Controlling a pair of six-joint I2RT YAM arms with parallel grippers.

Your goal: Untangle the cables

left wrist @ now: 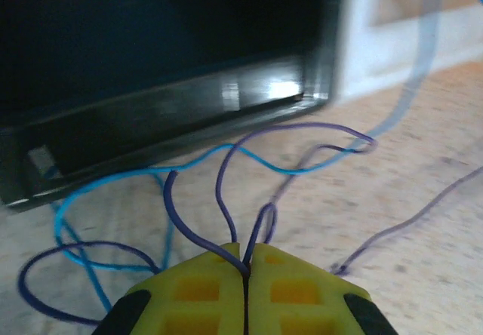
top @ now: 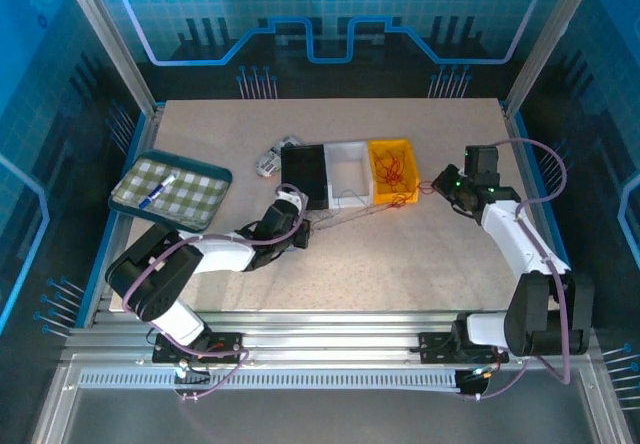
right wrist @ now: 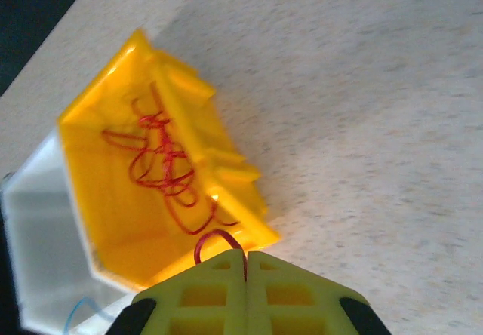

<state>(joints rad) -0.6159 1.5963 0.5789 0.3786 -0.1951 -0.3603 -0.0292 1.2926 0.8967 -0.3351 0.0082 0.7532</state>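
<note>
Thin red cables lie coiled inside the yellow bin; in the top view the red cables show in that yellow bin. My right gripper is shut on a red cable loop at the bin's near corner, and that right gripper sits just right of the bin. My left gripper is shut on dark purple cables in front of the black bin. A light blue cable loops on the table beside them. The left gripper sits below the black bin.
A white bin stands between the black and yellow ones. A green checked tray with a pen lies at the left. A small grey object rests left of the black bin. Thin strands stretch across the table below the bins.
</note>
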